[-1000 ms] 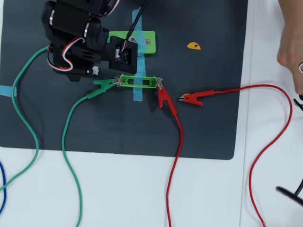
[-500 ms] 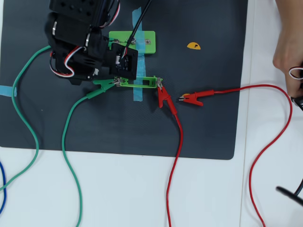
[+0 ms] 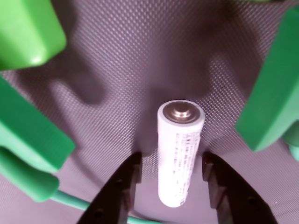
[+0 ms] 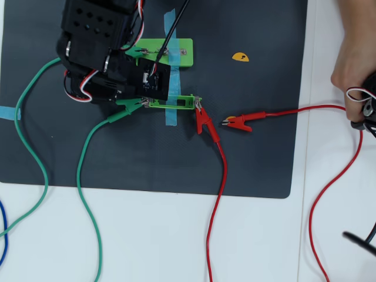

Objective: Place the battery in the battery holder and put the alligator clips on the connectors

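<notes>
In the wrist view the gripper point(image 3: 172, 170) shows as two black fingers point(image 3: 122, 186), parted and set one to each side of the battery point(image 3: 180, 156). A thin strip of mat shows between each tip and the label, so the jaws bracket the cell without pinching it — open, holding nothing as far as this view tells.

The battery lies on its side on the dark textured mat point(image 3: 140, 60), with its button terminal facing toward the camera and its printed label facing up. Blurred green pieces crowd the edges of the wrist view, and a green wire point(image 3: 70, 200) runs along the bottom left.

From overhead the arm point(image 4: 103, 50) covers the battery altogether. The battery holder point(image 4: 176, 103) sits just right of the arm, taped down with blue tape point(image 4: 171, 117); its slot looks empty. A green alligator clip point(image 4: 130, 106) lies at its left end and a red clip point(image 4: 204, 121) at its right end (whether either bites a connector is too small to tell). A second red clip point(image 4: 239, 123) lies loose on the mat.

The cell should be light, rigid and smooth — a round, slick body that could roll or squirt out of a slanted pinch. Best taken at mid-length, fingers square across the label, with a firm close.
</notes>
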Available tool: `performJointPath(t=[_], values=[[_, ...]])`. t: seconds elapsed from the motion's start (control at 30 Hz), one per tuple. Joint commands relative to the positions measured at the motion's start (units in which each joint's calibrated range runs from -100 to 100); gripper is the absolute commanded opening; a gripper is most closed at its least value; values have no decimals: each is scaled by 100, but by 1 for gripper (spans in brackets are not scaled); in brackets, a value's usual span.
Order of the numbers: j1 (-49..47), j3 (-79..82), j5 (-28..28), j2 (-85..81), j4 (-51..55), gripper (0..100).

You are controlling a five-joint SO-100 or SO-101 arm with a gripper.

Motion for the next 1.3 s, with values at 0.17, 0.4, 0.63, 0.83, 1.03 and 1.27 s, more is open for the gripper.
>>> performJointPath(t=[0.17, 0.4, 0.63, 0.83, 1.03, 1.27], values=[[22, -64, -26, 9, -171, 1], [689, -161, -84, -118, -171, 1], [658, 506, -506, -2322, -85, 1], [-1866, 822, -1120, -4397, 534, 1], [-3360, 1839, -1251, -4431, -712, 1], [-3602, 1988, -1251, -3045, -1589, 1]])
